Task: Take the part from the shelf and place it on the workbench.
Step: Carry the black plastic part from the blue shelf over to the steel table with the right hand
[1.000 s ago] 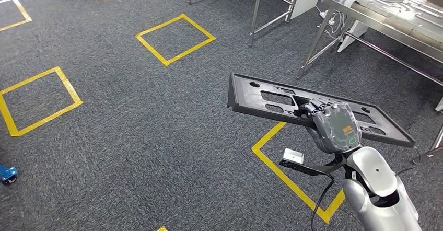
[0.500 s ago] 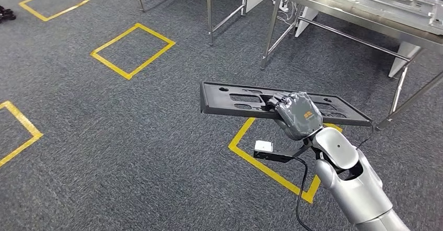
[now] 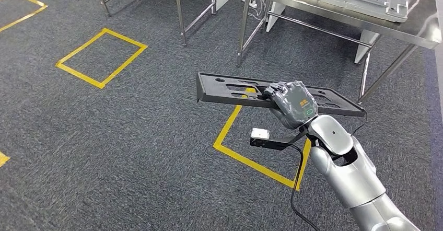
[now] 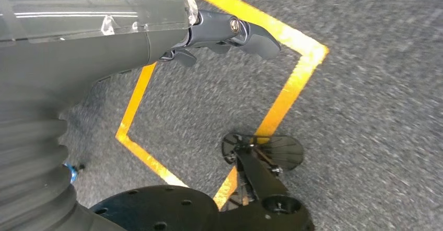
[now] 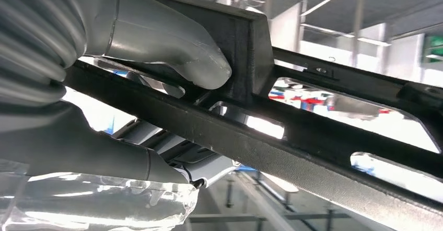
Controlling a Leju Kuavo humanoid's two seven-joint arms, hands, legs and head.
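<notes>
Silver arm (image 3: 355, 184), grey robot hand (image 3: 293, 104), black cable (image 3: 299, 189).

We see dark grey carpet (image 3: 130, 137) marked with yellow tape squares: one square (image 3: 102, 57) lies off to the left, another yellow outline (image 3: 245, 158) sits nearer the middle, and a corner of a third (image 3: 21, 3) shows at the upper left. Behind them stand the metal legs of a frame (image 3: 180, 11). A white box (image 3: 259, 133) on a black bracket hangs above the middle outline.
</notes>
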